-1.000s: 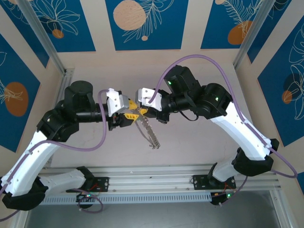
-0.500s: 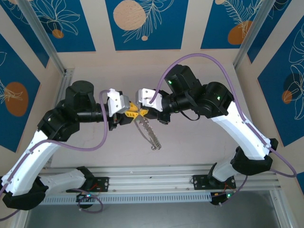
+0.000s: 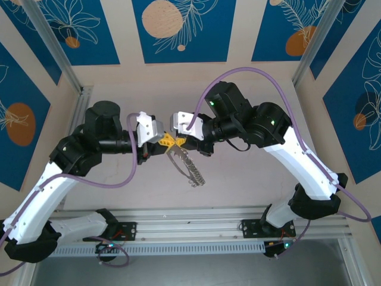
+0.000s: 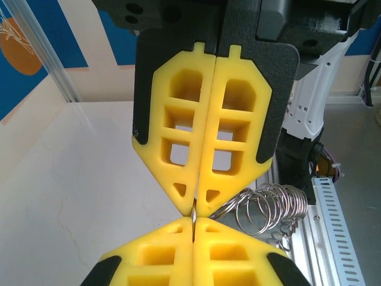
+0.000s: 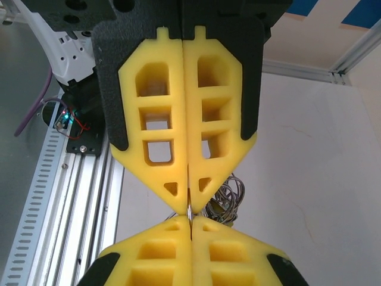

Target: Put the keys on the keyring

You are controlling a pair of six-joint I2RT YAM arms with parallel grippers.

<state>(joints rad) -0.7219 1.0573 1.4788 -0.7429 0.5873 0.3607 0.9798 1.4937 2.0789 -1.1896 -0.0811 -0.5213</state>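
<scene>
Pale table (image 3: 238,179), with aluminium rails (image 3: 190,217) along its near edge where both arm bases are bolted. Above the middle of the table, the left pincer (image 3: 166,142) and the right pincer (image 3: 177,140) meet tip to tip. Each is closed, with a thin silver wire pinched between its yellow pads (image 4: 178,119). The wire belongs to the keyring (image 3: 189,168), a beaded silver bundle hanging from the pincer tips and slanting toward the near edge. Its lower end hangs clear of the table. Both wrist views show its coiled loops just behind the pads. Single keys cannot be made out. Past the far edge, blue wall panels (image 3: 178,30) carry leaf and orange-disc motifs.
</scene>
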